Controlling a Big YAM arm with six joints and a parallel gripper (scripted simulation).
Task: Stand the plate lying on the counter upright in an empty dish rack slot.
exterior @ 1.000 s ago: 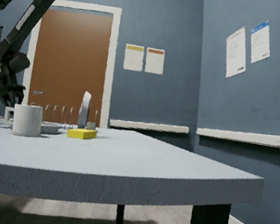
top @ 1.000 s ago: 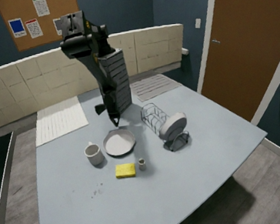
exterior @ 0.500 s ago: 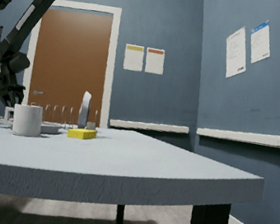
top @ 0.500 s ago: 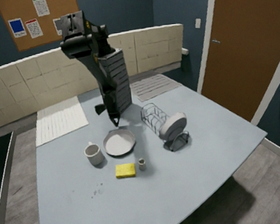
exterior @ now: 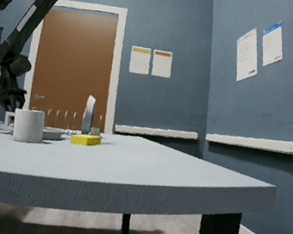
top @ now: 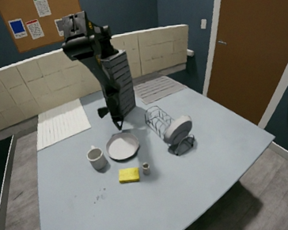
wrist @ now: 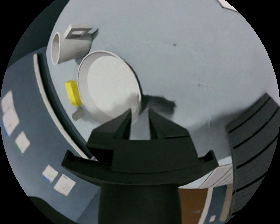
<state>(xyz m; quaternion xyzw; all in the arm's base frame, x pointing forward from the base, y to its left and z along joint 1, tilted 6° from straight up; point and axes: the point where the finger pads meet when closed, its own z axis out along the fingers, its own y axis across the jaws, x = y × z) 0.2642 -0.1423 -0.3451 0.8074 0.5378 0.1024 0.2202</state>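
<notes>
Two plates: one (top: 122,146) lies flat on the counter (top: 203,113) beside a mug (top: 96,157), the other (top: 177,129) stands upright in the rack (top: 154,115). The gripper (top: 119,125) hangs above the flat plate's far rim, jaws partly open, holding nothing. A sponge (top: 129,175) lies nearby

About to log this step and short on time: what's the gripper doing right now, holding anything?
Gripper: partly open, holding nothing, poised above the far rim of the flat plate.
</notes>
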